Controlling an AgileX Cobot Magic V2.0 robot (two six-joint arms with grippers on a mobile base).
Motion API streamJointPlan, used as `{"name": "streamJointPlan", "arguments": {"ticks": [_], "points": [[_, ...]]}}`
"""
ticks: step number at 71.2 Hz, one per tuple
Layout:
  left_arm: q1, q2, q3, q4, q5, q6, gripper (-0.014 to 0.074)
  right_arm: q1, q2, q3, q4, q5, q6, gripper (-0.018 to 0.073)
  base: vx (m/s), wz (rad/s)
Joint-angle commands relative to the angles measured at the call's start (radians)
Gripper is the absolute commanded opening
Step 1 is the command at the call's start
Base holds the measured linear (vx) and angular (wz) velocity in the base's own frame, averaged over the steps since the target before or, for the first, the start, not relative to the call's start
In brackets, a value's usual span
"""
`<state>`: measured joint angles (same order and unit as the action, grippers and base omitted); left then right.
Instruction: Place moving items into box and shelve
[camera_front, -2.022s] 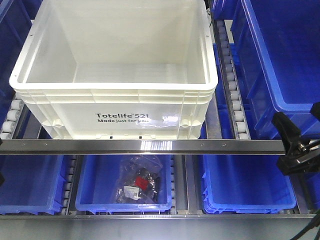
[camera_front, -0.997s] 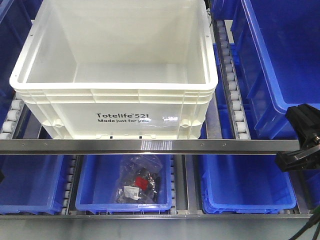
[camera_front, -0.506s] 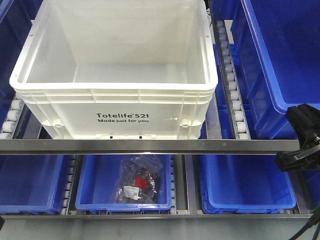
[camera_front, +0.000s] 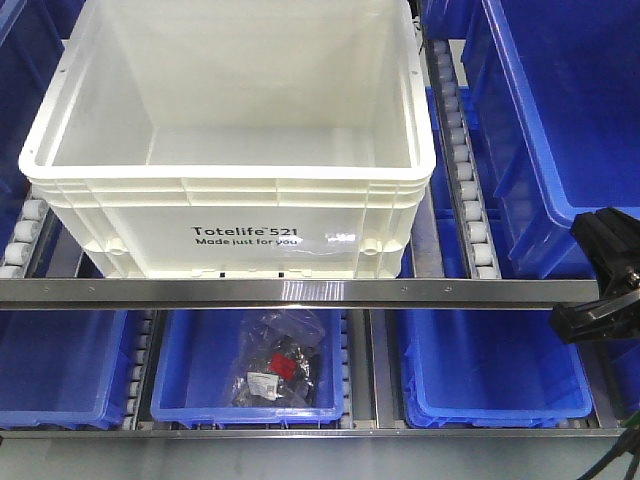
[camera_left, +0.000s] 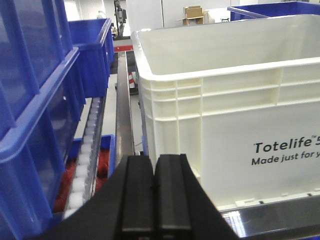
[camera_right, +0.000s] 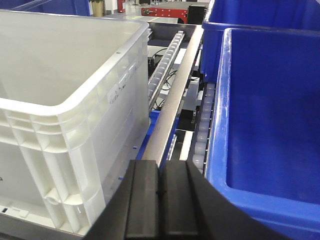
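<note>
the white box (camera_front: 228, 140) sits on the roller rack behind a steel rail (camera_front: 300, 292), blue bins (camera_front: 545, 120) beside and below it. the left gripper (camera_left: 154, 197) and right gripper (camera_right: 158, 200) both have jaws pressed together, holding nothing. a bagged item (camera_front: 278, 365) lies in a lower bin.

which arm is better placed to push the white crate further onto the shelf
Probably both, one at each front corner. The left tool is shut at the large white plastic crate's left front corner; the right tool is shut at its right corner beside the blue plastic bin.
</note>
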<state>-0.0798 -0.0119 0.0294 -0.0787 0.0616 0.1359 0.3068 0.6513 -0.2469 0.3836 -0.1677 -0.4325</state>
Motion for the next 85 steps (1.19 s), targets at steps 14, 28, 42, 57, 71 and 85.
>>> {"name": "streamJointPlan", "arguments": {"ticks": [14,28,42,57,71,85], "points": [[-0.005,-0.003,0.014,0.061,-0.093,-0.038,-0.0026,-0.002,0.005,-0.031,-0.005,-0.079,-0.008,-0.0015,0.0,0.0],[-0.005,-0.003,0.014,0.063,-0.042,-0.047,-0.0026,-0.002,0.005,-0.031,-0.005,-0.079,-0.008,-0.0015,0.0,0.0],[-0.005,-0.003,0.014,0.064,-0.049,-0.053,-0.0026,-0.002,0.005,-0.031,-0.005,-0.079,-0.008,-0.0015,0.0,0.0],[-0.005,-0.003,0.014,0.064,-0.049,-0.053,-0.0026,-0.002,0.005,-0.031,-0.005,-0.079,-0.008,-0.0015,0.0,0.0],[-0.005,-0.003,0.014,0.064,-0.049,-0.053,-0.0026,-0.002,0.005,-0.031,-0.005,-0.079,-0.008,-0.0015,0.0,0.0],[-0.005,-0.003,0.014,0.064,-0.049,-0.053,-0.0026,-0.002,0.005,-0.031,-0.012,-0.079,-0.012,-0.0015,0.0,0.0]]}}
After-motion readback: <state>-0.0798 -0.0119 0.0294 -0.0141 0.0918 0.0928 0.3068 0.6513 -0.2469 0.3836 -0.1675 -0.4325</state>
